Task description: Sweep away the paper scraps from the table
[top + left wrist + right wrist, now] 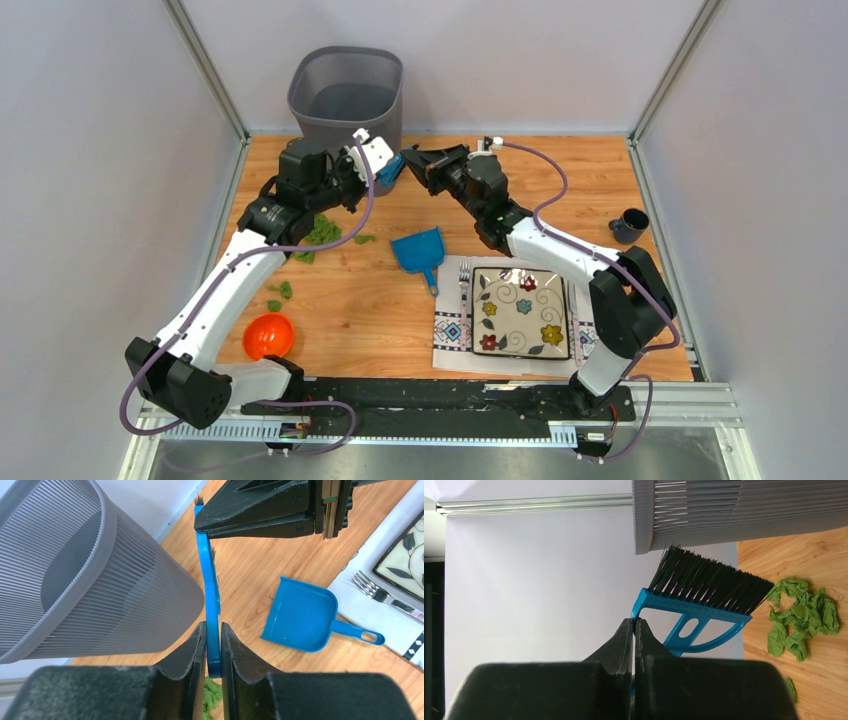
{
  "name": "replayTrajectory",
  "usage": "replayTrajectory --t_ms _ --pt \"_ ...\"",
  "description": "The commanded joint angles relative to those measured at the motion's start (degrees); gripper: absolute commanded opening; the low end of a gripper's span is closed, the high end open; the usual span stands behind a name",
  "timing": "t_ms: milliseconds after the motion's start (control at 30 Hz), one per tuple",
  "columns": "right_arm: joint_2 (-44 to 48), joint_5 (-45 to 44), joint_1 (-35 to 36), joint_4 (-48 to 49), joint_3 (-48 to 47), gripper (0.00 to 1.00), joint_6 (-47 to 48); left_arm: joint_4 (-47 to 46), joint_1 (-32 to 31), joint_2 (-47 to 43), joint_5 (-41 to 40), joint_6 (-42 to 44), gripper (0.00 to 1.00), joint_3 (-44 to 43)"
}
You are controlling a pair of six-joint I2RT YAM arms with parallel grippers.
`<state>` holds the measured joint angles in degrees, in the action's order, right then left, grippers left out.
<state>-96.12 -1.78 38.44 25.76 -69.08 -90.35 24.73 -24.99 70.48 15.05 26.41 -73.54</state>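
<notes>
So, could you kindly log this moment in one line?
left gripper: holds blue plastic brush handle; right gripper: holds brush head; green paper scraps: unswept

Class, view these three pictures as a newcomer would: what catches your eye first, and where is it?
The left claw and right claw both pinch one blue brush, held up beside the grey bin at the far edge of the table. Green paper scraps lie by the left arm, and a blue dustpan sits mid-table.
</notes>
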Motion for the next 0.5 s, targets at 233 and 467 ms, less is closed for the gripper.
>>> replayTrajectory --t_ms 233,467 --pt "-1.27 0.90 0.24 5.18 -2.99 0.00 -2.38 -0.38 -0.23 0.01 1.39 0.74 0.26 -0.03" --pt "-1.09 0.90 -0.12 5.44 -3.26 0.00 -1.85 1.37 -0.14 0.54 2.17 -0.31 0.28 -0.20"
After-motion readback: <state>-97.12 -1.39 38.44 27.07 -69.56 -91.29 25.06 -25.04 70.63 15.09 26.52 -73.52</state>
